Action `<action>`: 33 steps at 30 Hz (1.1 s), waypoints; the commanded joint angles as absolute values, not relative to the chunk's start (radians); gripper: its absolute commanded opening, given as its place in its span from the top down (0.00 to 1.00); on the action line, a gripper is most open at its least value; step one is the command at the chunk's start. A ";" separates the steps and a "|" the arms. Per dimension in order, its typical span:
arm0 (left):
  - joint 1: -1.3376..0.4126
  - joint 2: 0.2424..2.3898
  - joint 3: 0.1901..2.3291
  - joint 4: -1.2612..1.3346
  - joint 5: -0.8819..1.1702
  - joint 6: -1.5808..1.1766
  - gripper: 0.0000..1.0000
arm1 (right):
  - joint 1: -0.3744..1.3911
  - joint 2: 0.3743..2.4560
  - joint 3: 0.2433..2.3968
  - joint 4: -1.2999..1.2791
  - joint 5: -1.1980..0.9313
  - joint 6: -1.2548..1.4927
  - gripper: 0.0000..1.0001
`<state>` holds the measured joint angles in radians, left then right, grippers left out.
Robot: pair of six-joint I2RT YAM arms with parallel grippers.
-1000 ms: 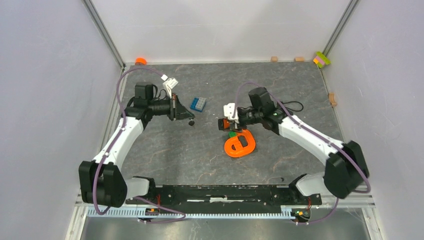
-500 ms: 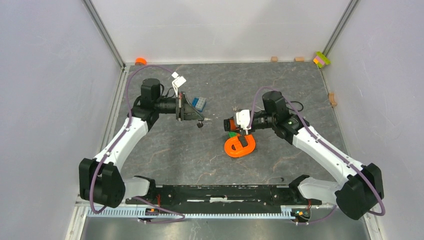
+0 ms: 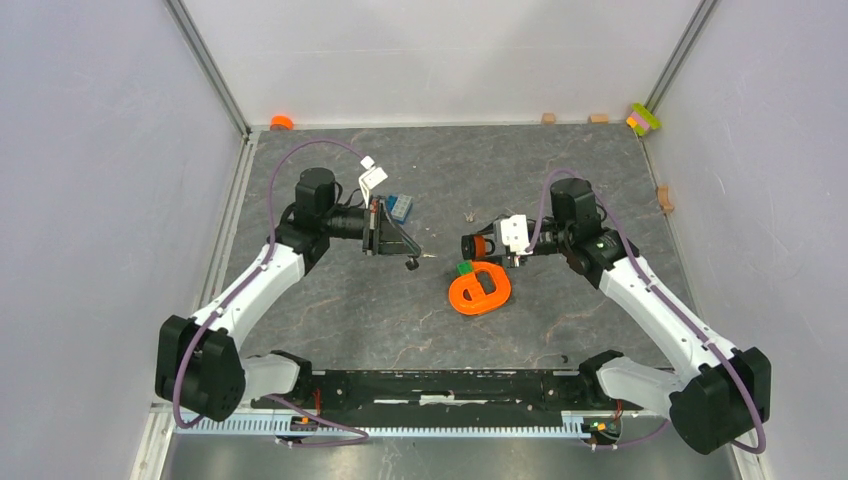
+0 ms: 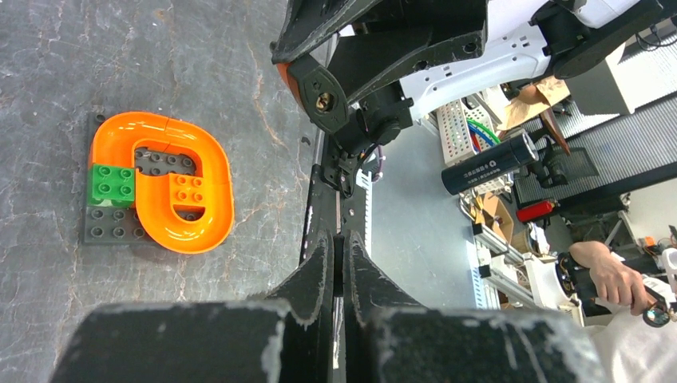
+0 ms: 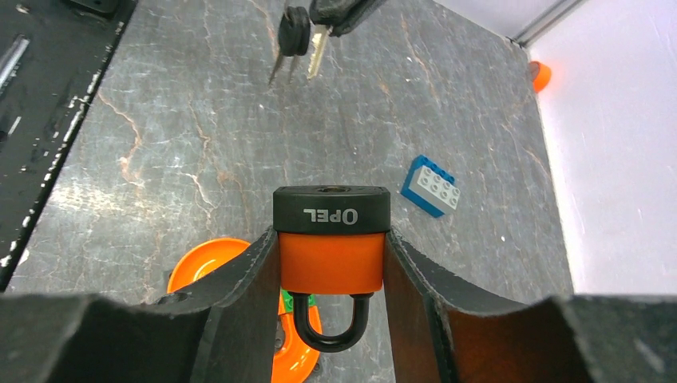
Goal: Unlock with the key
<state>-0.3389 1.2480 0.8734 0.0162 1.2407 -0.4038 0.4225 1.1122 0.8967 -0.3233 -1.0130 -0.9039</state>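
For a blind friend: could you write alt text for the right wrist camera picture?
A small orange padlock with a black top and black shackle sits clamped between the right gripper's black fingers. Ahead, the left gripper holds a tiny black-headed key with a silvery blade above the grey stone-look table; a blue toy brick lies to the right.

A robotics lab is indicated: the dark stone-patterned table [image 3: 340,320] is enclosed by white panels [image 3: 90,200] on aluminium rails [image 3: 205,65]. Beyond its edge, perforated metal racking [image 4: 453,128] and a person's arm [image 4: 587,257] are seen.
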 commanded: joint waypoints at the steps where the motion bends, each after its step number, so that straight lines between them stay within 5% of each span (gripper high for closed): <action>1: -0.363 1.224 0.888 0.077 1.251 -0.445 0.98 | 0.411 1.100 0.893 -0.313 -1.140 -0.950 1.00; 22: -0.432 1.205 0.955 -0.303 1.286 -0.061 0.98 | 0.409 1.102 0.841 -0.434 -1.302 -1.164 1.00; 33: -0.559 1.160 1.113 -0.607 0.973 0.412 0.98 | 0.410 1.149 0.776 -0.252 -1.316 -0.988 1.00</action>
